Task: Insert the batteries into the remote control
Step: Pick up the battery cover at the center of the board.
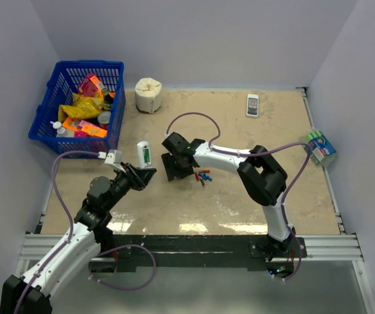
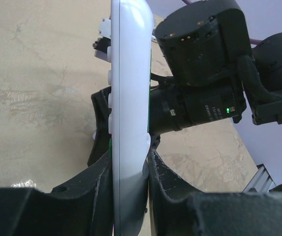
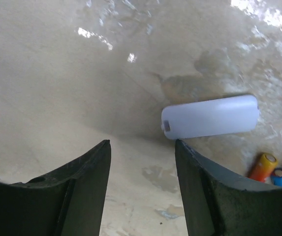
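Note:
My left gripper (image 1: pixel 141 171) is shut on the lower end of the remote control (image 1: pixel 144 155), holding it lifted and upright; a green patch shows on its face. In the left wrist view the remote control (image 2: pixel 128 88) stands edge-on between the fingers (image 2: pixel 170 182). Several batteries (image 1: pixel 203 175) in red, blue and orange lie on the table to the right of my right gripper (image 1: pixel 175 170). My right gripper (image 3: pixel 141 142) hangs open over bare table with nothing between its fingers. A white battery cover (image 3: pixel 209 117) lies just beyond its right finger, and batteries (image 3: pixel 264 166) lie further right.
A blue basket (image 1: pixel 50 111) of packets stands at the back left, with a paper roll (image 1: pixel 148 95) beside it. A short white handset (image 1: pixel 252 104) lies at the back right. A sponge pack (image 1: pixel 321 147) sits at the right edge.

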Controlling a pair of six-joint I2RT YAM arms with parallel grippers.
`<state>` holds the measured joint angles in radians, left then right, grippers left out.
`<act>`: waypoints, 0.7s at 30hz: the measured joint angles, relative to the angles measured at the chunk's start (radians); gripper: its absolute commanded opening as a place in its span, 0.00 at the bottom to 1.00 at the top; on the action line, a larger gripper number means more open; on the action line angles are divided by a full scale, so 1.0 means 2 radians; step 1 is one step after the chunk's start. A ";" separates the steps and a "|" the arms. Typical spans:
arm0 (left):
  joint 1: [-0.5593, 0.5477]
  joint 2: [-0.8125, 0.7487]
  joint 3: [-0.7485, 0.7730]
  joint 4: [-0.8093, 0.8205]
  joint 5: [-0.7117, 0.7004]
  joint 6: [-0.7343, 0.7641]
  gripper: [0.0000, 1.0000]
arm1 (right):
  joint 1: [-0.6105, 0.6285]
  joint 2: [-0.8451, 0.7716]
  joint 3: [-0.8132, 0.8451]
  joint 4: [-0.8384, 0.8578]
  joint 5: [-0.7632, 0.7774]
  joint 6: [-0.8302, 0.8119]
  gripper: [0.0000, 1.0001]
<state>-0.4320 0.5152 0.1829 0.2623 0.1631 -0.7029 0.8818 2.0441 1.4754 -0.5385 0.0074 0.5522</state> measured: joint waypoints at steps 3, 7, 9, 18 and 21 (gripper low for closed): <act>0.000 -0.002 0.000 -0.005 0.000 0.000 0.00 | 0.001 0.018 0.022 0.008 -0.006 -0.004 0.59; 0.000 -0.006 0.000 -0.008 0.000 0.000 0.00 | 0.001 0.049 0.068 0.012 -0.012 -0.023 0.61; 0.000 -0.005 0.000 -0.009 0.000 0.000 0.00 | 0.001 0.064 0.090 0.015 -0.009 -0.037 0.61; 0.000 -0.021 0.000 -0.011 0.002 -0.001 0.00 | -0.020 0.063 0.112 0.034 -0.017 -0.173 0.71; 0.000 -0.034 0.000 -0.013 0.003 -0.002 0.00 | -0.030 0.042 0.110 0.034 -0.029 -0.245 0.72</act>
<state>-0.4320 0.4477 0.1829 0.2356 0.1692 -0.7067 0.8211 2.1288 1.6951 -0.4709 -0.0502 0.0628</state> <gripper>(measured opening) 0.316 0.708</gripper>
